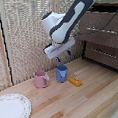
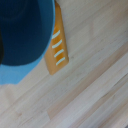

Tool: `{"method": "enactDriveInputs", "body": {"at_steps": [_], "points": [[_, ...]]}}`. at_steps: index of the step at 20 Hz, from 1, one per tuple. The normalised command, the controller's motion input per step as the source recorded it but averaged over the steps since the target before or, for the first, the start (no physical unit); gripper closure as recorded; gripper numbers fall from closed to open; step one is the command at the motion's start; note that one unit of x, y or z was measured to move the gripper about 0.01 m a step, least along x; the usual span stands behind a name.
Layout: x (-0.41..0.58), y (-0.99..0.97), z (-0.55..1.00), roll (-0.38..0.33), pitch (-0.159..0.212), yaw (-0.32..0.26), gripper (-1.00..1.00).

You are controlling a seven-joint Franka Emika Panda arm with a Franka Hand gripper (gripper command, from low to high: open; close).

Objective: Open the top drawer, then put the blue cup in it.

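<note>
The blue cup (image 1: 62, 73) stands upright on the wooden table, between a pink mug and an orange piece. My gripper (image 1: 63, 54) hangs a short way above it, open, with nothing between its fingers. In the wrist view the blue cup (image 2: 25, 35) fills one corner seen from above, and no fingers show there. The top drawer (image 1: 101, 31) of the dark dresser, with its silver bar handle, is at the exterior view's right. Its front stands out farther than that of the drawer below, so it looks pulled out.
A pink mug (image 1: 41, 78) stands just to the cup's left in the exterior view. A flat orange piece with white stripes (image 1: 75, 81) (image 2: 56, 45) lies close on the other side. A white plate (image 1: 12, 109) is near the front left. The lower drawer (image 1: 106, 54) is shut.
</note>
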Motion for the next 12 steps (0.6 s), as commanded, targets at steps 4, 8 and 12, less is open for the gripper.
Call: {"method": "enactDriveInputs", "body": {"at_steps": [4,8,12], "points": [[0.154,-0.23,-0.03,0.092,0.178,-0.127,-1.0],[-0.026,-0.26,0.0,0.083,0.224,-0.109,-1.0],[0.089,-0.21,-0.09,0.095,0.109,-0.031,-1.0]]}}
